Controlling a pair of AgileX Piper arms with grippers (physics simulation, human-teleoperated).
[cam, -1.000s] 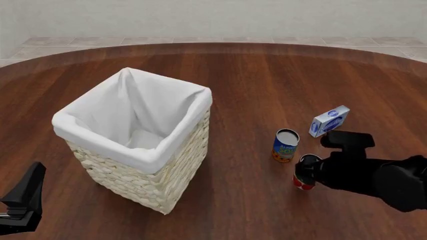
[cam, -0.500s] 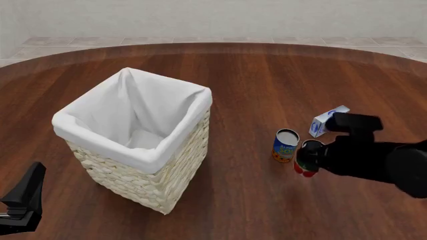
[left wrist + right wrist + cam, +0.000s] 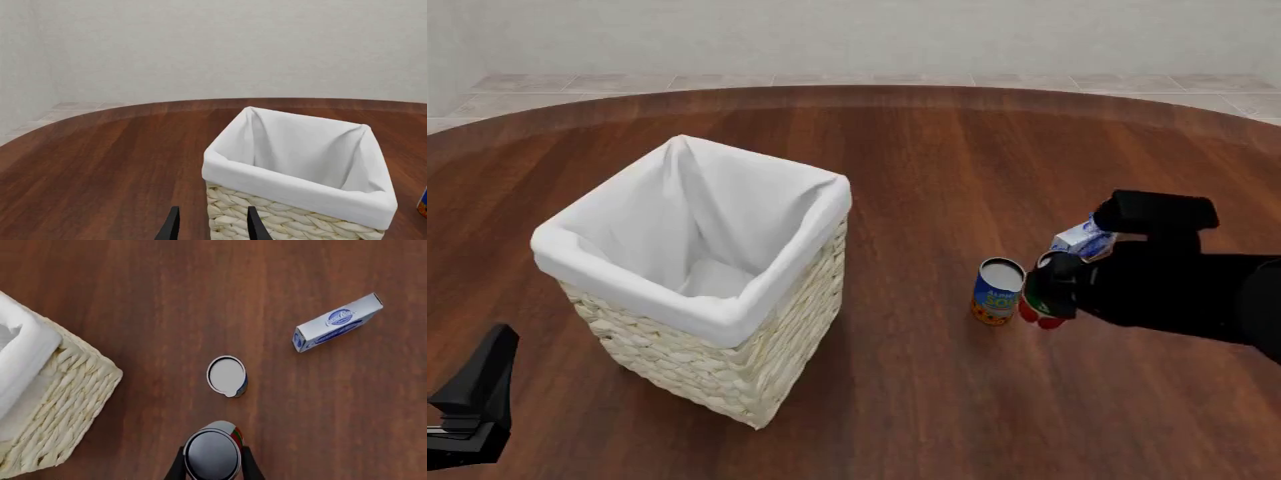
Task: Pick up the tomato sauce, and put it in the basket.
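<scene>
Dark wooden tabletop [image 3: 934, 180], tomato sauce [image 3: 212, 452] lifted just beside blue-and-orange can [image 3: 998, 290], right of basket [image 3: 714, 370], clamped in right gripper [image 3: 211, 462] jaws, seen from front and right wrist, left gripper [image 3: 209, 225] parted, empty, near basket.

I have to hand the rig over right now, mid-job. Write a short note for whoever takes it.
Right gripper: shut on the sauce can, fingers on both sides of it in the right wrist view; the can looks lifted off the table, next to the blue-and-orange can.
Left gripper: open, holding nothing, parked low at the near left, facing the basket.
The basket stands left of center and shows only its liner inside. The blue-white box lies beyond the cans.
Done: can grasped and raised.
Left: carry it left over the basket, likely higher to clear the rim, and release.
</scene>
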